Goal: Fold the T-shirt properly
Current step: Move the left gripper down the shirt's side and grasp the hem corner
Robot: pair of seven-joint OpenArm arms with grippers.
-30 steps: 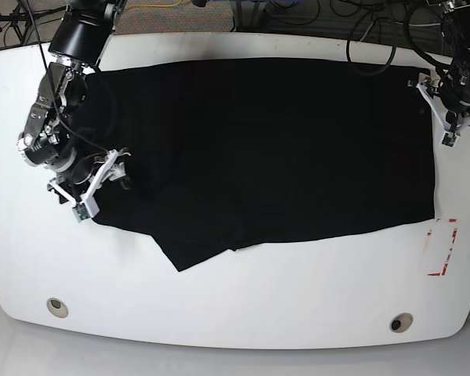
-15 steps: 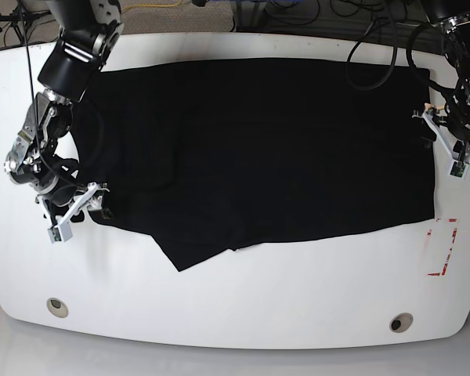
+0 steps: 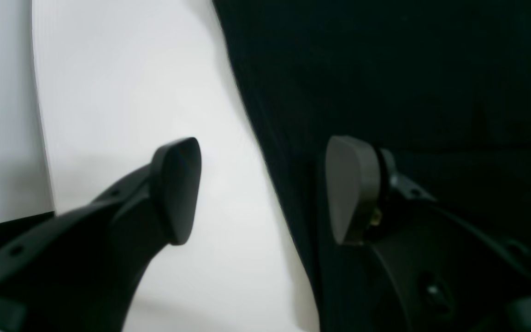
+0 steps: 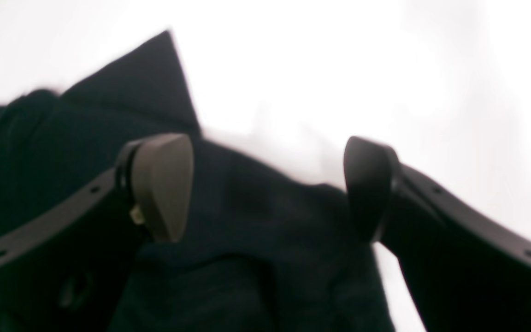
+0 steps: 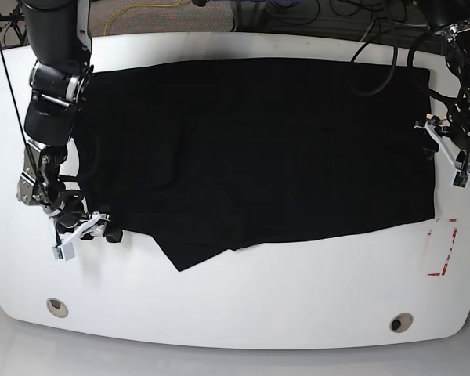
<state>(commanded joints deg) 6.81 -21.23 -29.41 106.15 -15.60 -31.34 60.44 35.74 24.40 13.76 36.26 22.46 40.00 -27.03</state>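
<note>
Surface: white table (image 5: 243, 305), black T-shirt (image 5: 258, 149) spread flat across it.
Right gripper (image 5: 84, 233): jaws apart, straddling the shirt's near corner, likely to pinch it.
Left gripper (image 5: 446, 155): spread wide at the opposite edge, one pad over cloth.
</note>
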